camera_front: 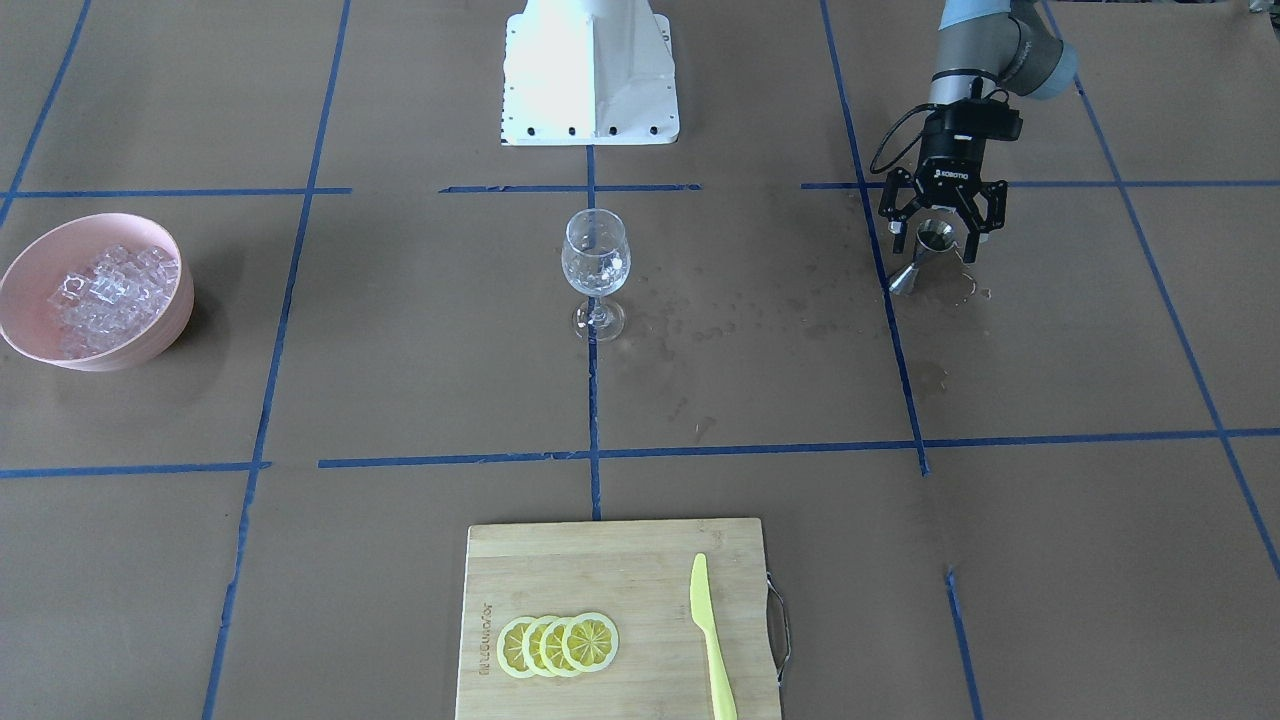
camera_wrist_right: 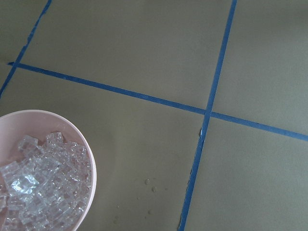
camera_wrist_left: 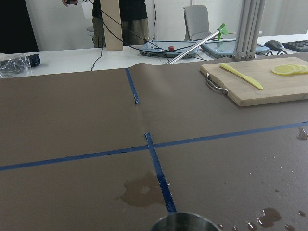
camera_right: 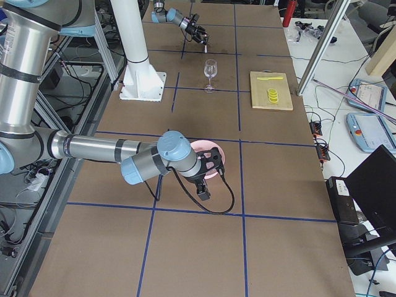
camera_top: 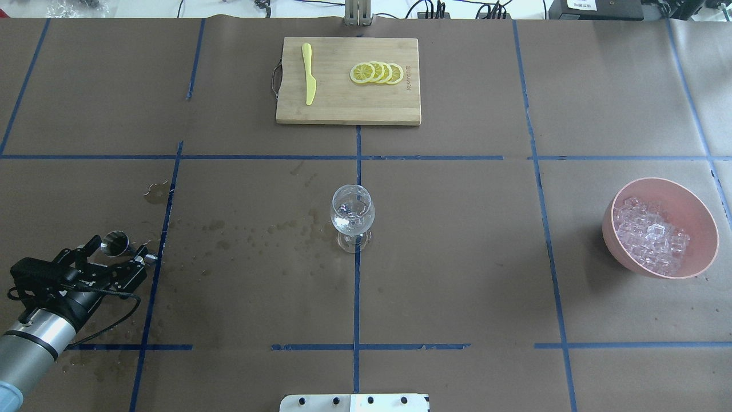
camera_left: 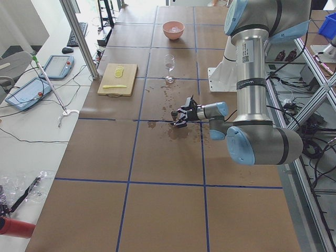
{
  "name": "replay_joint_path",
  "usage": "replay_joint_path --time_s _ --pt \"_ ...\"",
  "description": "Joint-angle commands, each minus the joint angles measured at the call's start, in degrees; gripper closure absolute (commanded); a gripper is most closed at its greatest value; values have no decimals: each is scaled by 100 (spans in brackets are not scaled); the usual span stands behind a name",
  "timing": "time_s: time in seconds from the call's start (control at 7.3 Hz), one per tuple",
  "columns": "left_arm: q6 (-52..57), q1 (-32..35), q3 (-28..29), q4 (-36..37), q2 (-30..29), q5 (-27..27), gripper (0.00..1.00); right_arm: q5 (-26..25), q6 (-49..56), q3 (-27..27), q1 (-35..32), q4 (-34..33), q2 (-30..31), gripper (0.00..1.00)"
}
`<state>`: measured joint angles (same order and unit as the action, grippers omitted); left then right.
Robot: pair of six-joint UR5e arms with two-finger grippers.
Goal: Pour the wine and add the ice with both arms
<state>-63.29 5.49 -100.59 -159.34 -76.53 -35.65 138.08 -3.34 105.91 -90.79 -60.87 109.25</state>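
Observation:
My left gripper point(camera_front: 937, 238) hangs over the table with its fingers spread either side of a small metal jigger point(camera_front: 922, 258), which stands upright; it looks open. The same gripper point(camera_top: 117, 256) and jigger point(camera_top: 116, 242) show at the left of the overhead view, and the jigger's rim point(camera_wrist_left: 185, 223) shows in the left wrist view. A wine glass point(camera_front: 595, 262) stands at the table's centre; I cannot make out any wine in it. The ice point(camera_front: 108, 288) lies heaped in a pink bowl point(camera_front: 28, 262). My right gripper point(camera_right: 211, 163) shows only in the exterior right view, beside the bowl; it is open.
A wooden cutting board point(camera_front: 560, 570) carries lemon slices point(camera_front: 558, 645) and a yellow knife point(camera_front: 712, 640). Wet spots point(camera_front: 740, 320) lie between glass and jigger. The white pedestal point(camera_front: 590, 75) stands behind the glass. The right wrist view shows the ice point(camera_wrist_right: 38, 192).

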Motion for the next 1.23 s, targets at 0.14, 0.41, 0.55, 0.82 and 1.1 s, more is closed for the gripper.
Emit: replay_joint_path --time_s 0.14,0.41,0.55,0.82,1.1 --pt "-17 -57 276 -9 -151 40 39 0 0 -9 0 5 0 0" --pt "-17 -136 312 -9 -160 40 54 0 9 -17 0 -3 0 0" --pt "-17 -171 312 -9 -160 40 54 0 9 -26 0 -3 0 0" --pt "-17 -189 312 -9 -160 40 56 9 0 -18 0 -3 0 0" --pt "-17 -189 312 -9 -160 40 55 9 0 -18 0 5 0 0"
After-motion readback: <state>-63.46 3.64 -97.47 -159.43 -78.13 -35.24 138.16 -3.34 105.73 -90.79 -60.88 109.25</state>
